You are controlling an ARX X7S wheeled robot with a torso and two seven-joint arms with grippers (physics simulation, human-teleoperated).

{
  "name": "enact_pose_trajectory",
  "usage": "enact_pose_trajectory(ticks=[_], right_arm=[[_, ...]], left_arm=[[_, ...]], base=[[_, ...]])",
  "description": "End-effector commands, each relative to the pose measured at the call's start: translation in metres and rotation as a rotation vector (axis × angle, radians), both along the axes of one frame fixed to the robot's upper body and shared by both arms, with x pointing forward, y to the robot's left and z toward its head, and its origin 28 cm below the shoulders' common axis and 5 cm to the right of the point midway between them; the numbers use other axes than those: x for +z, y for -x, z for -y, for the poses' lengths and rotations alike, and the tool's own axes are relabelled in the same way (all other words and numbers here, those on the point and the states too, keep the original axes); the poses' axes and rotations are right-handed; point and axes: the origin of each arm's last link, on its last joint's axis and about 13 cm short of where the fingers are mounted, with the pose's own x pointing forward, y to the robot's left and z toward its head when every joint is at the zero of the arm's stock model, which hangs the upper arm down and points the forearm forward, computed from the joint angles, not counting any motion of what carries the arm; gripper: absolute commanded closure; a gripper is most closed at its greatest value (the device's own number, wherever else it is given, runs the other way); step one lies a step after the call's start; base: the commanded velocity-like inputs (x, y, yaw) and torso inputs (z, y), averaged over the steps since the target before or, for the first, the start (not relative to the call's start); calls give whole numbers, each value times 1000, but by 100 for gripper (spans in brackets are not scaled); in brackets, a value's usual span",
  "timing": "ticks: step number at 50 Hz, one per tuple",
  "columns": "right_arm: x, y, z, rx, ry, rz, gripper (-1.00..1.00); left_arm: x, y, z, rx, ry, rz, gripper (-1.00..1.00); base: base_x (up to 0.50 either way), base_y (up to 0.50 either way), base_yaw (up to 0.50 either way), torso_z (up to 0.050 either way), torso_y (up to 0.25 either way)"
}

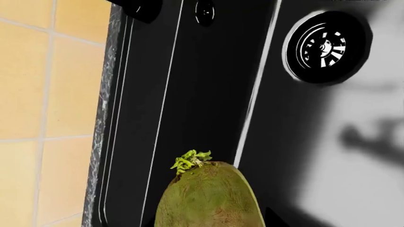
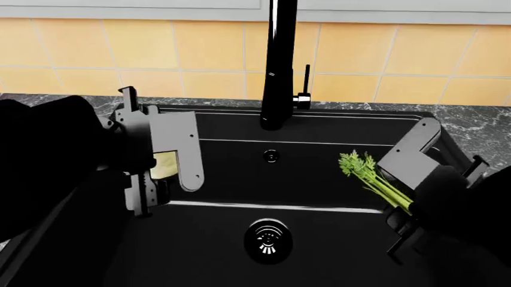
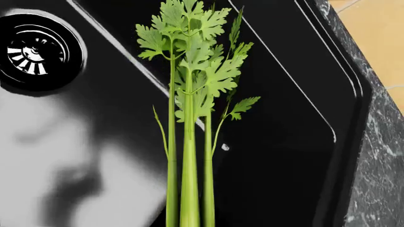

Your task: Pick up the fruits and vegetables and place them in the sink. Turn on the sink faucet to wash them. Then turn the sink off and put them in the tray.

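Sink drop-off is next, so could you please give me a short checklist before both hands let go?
1. Left hand holds its vegetable: ok, a pale piece shows between the fingers.
2. Right hand holds the celery: ok, stalks run into it.
3. Both items over the sink: ok.
4. Drain clear of items: ok.
5. Faucet running: no; no water visible.
6. Height above the sink floor: cannot tell.
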Motion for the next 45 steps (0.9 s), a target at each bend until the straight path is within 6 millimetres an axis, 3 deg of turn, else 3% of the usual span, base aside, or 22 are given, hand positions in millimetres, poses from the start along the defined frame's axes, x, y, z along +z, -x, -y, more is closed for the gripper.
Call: enact_pose_trajectory(ticks=[1, 14, 23, 45], right_arm=[[32, -1, 12, -68, 15, 92, 100], [82, 29, 18, -49, -40, 287, 100], [92, 43, 19, -7, -28, 328, 100], [114, 68, 16, 3, 86, 377, 100]], left_arm=[[13, 0, 1, -13, -7, 59, 100], [37, -1, -12, 40, 27, 95, 100], [60, 6, -24, 66, 62, 135, 100], [87, 22, -30, 63, 87, 209, 100]], base=[[0, 0, 0, 0, 0], [0, 0, 0, 0, 1], [-30, -2, 0, 0, 1], [-498, 66, 0, 1, 0]])
